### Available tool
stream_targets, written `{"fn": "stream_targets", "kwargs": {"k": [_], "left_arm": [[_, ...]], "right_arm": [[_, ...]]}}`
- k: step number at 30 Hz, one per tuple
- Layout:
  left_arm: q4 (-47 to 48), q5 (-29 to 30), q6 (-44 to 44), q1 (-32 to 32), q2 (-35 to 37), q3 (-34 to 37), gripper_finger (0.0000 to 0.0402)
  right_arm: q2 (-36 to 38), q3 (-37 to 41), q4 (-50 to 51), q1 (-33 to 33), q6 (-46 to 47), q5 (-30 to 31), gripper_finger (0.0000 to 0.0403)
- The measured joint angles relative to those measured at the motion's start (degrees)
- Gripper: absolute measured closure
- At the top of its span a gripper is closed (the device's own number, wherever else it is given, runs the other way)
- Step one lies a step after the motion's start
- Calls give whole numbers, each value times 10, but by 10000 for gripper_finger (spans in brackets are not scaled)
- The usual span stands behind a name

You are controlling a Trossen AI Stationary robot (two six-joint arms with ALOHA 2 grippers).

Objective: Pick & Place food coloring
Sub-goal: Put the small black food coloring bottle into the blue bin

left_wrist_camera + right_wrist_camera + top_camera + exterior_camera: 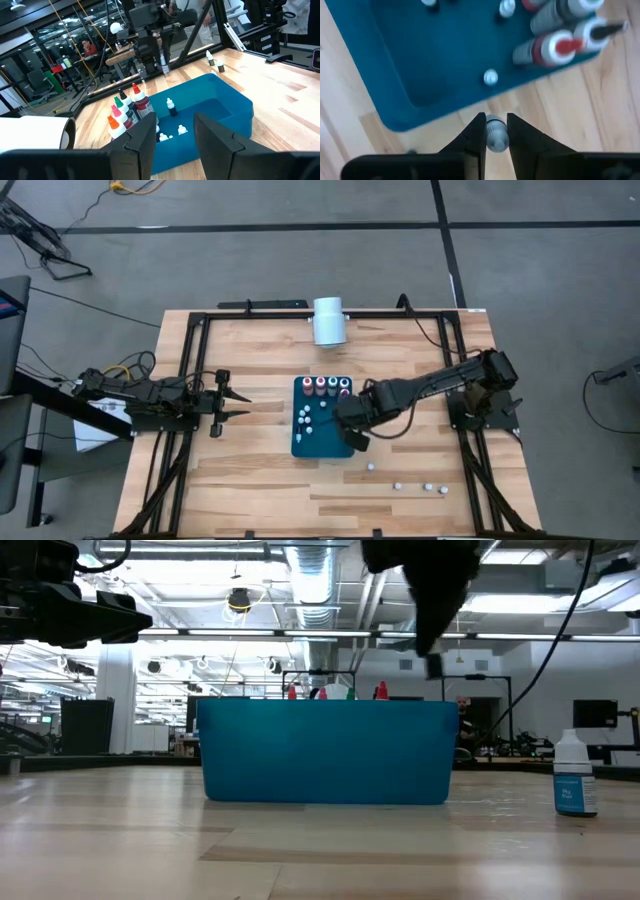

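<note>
The food coloring bottles are split up. Taller ones with red, green and dark bodies stand in a row at the far end of a teal tray (322,420), shown in the left wrist view (127,112). Several tiny whitish ones lie inside the tray (490,77). Others stand on the table near the right (397,484), one of them in the low view (575,773). My right gripper (495,122) hangs over the tray's right near edge (352,430), shut on one tiny bottle. My left gripper (172,135) is open, left of the tray (235,402). My right gripper pinches a tiny whitish bottle (495,136) between its two fingers, coming from above and pointing down. The bottle is lifted clear of the table and stands upright, its cap end facing up. It hangs over the wood just outside the tray's wall.
A large white cylinder (328,320) lies at the table's far edge. A black frame (190,360) runs round the tabletop. Bare wood lies left of the tray and along the near edge.
</note>
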State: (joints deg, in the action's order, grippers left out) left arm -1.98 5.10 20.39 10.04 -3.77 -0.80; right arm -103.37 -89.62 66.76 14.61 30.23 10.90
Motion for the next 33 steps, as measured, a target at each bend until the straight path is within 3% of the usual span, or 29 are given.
{"fn": "stream_targets", "kwargs": {"k": [14,33], "left_arm": [[0,0,0,0,0,0,278],[1,0,0,0,0,0,278]], "right_arm": [[-40,-2,-124,-42,-136,-2,349],[-125,0,-180,-65,-135,2,349]]}}
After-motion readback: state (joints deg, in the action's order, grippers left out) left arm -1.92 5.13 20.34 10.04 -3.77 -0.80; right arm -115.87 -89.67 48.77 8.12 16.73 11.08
